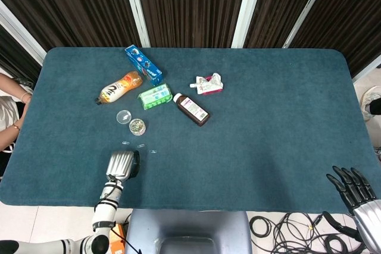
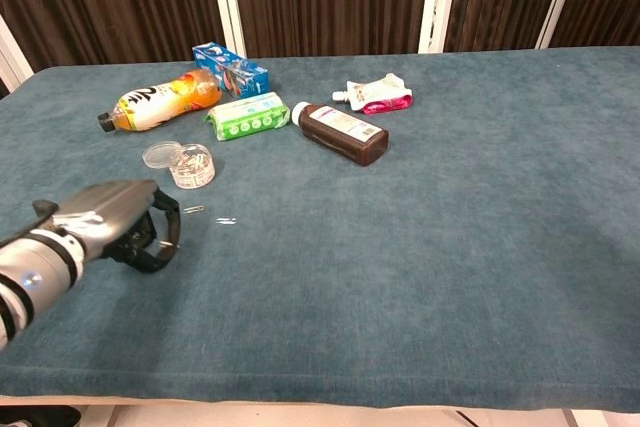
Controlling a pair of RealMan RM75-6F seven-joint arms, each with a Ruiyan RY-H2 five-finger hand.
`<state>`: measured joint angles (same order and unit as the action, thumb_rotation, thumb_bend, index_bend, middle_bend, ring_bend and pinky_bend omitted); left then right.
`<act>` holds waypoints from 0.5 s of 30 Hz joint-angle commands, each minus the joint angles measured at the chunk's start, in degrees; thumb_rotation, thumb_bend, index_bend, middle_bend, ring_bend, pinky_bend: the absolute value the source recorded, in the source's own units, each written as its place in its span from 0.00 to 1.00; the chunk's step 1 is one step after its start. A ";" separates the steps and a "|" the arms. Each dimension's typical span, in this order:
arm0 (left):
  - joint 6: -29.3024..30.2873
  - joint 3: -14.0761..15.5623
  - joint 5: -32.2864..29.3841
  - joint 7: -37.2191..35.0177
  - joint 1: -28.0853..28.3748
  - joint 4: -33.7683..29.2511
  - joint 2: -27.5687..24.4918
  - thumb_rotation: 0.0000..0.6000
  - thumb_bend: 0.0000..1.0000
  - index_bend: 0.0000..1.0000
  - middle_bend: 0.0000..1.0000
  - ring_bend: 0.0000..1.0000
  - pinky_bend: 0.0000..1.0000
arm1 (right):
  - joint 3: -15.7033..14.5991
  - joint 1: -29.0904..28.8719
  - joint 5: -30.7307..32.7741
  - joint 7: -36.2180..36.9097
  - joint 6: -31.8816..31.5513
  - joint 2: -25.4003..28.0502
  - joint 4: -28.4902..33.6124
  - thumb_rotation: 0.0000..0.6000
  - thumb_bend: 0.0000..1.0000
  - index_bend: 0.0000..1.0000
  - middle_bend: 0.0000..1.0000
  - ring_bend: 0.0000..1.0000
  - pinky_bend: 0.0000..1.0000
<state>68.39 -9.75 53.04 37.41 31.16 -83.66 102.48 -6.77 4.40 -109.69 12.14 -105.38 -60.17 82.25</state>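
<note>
Down low on the tabletop (image 1: pixel 268 117), left robot hand (image 2: pixel 125 222) curled, seemingly gripping nothing; paper clips (image 2: pixel 205 213) just at its 1 o'clock, jar (image 2: pixel 192 166) beyond. Right robot hand (image 1: pixel 352 187) idle, spread, off edge.

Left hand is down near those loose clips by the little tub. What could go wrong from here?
1. The clips are thin and lie flat on the cloth; the left hand, its fingers curled, may push them along rather than lift one.
2. The open tub and its lid sit just beyond the hand; a forward reach might knock the tub and spill what is inside.
3. From the head view the hand covers its own fingertips, so aiming may be poor.
</note>
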 commanded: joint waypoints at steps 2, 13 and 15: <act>2.75 -1.48 0.93 0.55 -0.41 -1.95 -2.97 1.00 0.38 0.81 1.00 1.00 1.00 | 0.23 0.28 0.45 0.83 -0.73 0.01 -0.18 1.00 0.18 0.00 0.00 0.00 0.00; -1.08 -7.38 0.70 -4.67 3.60 2.28 -4.03 1.00 0.40 0.81 1.00 1.00 1.00 | 0.88 1.02 1.67 3.05 -2.54 0.03 -1.04 1.00 0.18 0.00 0.00 0.00 0.00; -2.53 -8.70 0.38 -6.63 4.93 5.01 -2.84 1.00 0.40 0.80 1.00 1.00 1.00 | 0.93 1.10 1.72 3.30 -2.73 0.02 -1.21 1.00 0.18 0.00 0.00 0.00 0.00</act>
<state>67.47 -16.88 53.55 32.87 34.53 -81.22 98.52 -5.86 5.47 -107.98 15.40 -108.08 -60.14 81.07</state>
